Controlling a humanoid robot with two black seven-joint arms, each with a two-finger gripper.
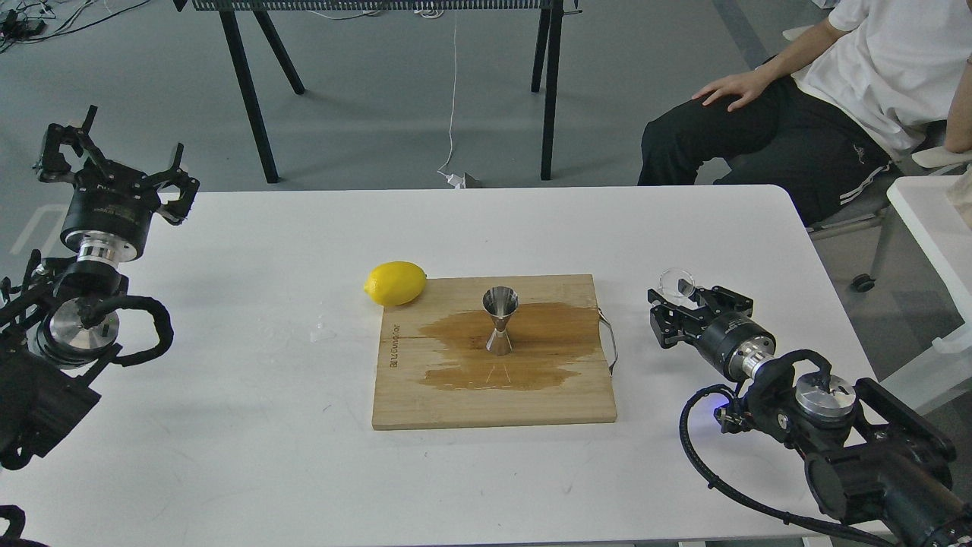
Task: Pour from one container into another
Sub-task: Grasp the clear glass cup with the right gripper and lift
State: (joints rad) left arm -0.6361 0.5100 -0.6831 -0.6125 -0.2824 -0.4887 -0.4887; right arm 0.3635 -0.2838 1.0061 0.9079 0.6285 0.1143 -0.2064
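White table (250, 425), wooden cutting board (425, 403) near centre, metal handle on its right edge. Broad dark wet stain across board's middle

Steel jigger (500, 320) upright on board, standing within the stain, hourglass form, open mouth up

Lemon (395, 282) at board's far-left corner, touching or just overlapping the edge; cannot tell which

Small wet patch on bare table left of board

Right end effector (678, 302) low over table, right of board and clear of it, well apart from jigger. Clear glass cup (677, 282) at its tip, seemingly clamped between the fingers, rim tipped toward camera; contents not discernible

Left end effector (114, 163) raised at table's far-left edge, fingers spread wide apart, nothing between them, far from board

Beyond table: grey floor, black table legs, white cable trailing down to a plug. Seated person (828, 99) at upper right, white shirt, dark trousers, hand on thigh
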